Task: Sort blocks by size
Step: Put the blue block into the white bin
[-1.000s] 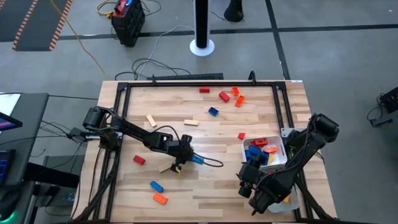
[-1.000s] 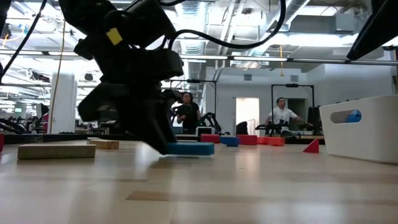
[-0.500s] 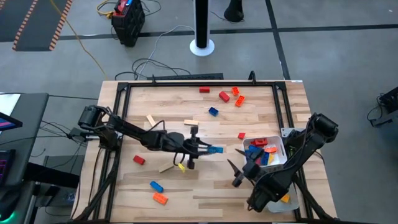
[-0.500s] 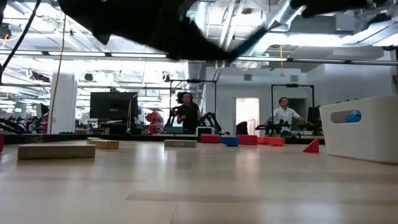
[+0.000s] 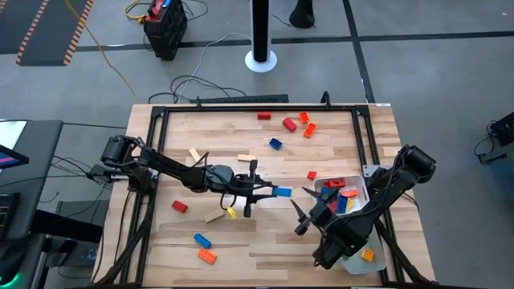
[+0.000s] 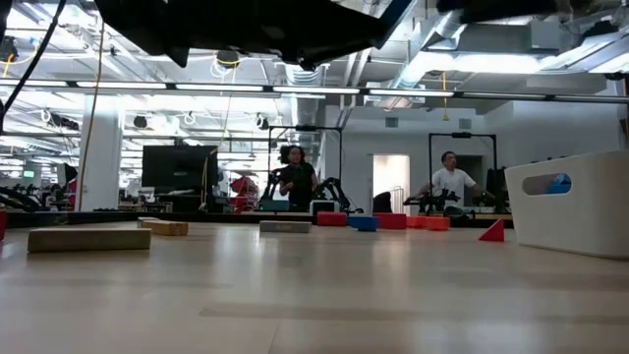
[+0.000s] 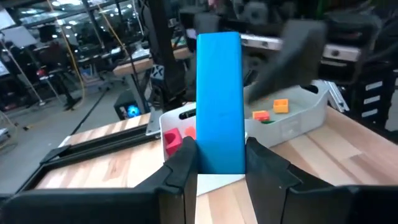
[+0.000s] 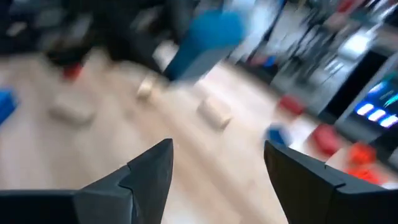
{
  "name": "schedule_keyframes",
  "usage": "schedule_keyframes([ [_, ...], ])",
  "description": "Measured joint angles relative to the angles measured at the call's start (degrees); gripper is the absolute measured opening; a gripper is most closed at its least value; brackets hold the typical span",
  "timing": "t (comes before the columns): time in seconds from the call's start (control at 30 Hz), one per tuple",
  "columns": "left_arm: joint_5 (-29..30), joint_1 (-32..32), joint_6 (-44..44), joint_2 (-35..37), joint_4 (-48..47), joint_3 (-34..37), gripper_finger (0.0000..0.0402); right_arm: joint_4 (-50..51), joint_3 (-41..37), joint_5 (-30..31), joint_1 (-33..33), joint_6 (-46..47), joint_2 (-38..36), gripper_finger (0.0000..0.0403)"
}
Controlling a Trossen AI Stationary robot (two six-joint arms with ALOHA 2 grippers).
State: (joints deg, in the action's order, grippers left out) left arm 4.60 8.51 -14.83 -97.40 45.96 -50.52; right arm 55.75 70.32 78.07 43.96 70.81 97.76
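Note:
My left gripper (image 5: 267,192) hangs over the table's middle, pointing level toward the right edge, shut on a blue oblong block (image 7: 219,99). Just right of it and nearer the front edge, my right gripper (image 5: 299,217) stands open above the table with nothing between its fingers (image 8: 149,171); the blue block (image 8: 205,37) shows blurred ahead of it. Loose blocks lie flat on the wood: a red one (image 5: 179,206), a blue one (image 5: 201,240), an orange one (image 5: 207,257), tan ones (image 5: 246,158) and a far group (image 5: 289,124). My left gripper pinches the blue block's two long sides (image 7: 200,155) between its two fingers (image 7: 183,165), at the block's end nearest the wrist. The fingers come level from the table's left and lie along the block. The block sticks out past the fingertips, lifted clear of the table.
A white tray (image 5: 359,186) with several blocks stands at the right edge. A dark frame (image 5: 241,107) rims the table. People (image 6: 295,177) stand in the room beyond the far edge.
My left gripper has lifted the blue block off the table, tipped from pointing down to level, and carried it a little toward the right edge. My right gripper has swung toward the table's middle and turned, its fingers still apart.

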Motion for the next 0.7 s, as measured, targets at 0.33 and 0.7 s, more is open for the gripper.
schedule_keyframes([
  [0.33,3.3,0.75,-1.02,11.01,-30.27,-0.07,0.0099,-27.07,-1.11,-27.43,-7.49,-31.47,0.0,0.0281],
  [0.7,8.64,1.05,0.67,28.0,-23.68,16.01,0.0097,-40.64,-1.63,-31.92,-20.66,-58.95,0.0,0.0281],
])
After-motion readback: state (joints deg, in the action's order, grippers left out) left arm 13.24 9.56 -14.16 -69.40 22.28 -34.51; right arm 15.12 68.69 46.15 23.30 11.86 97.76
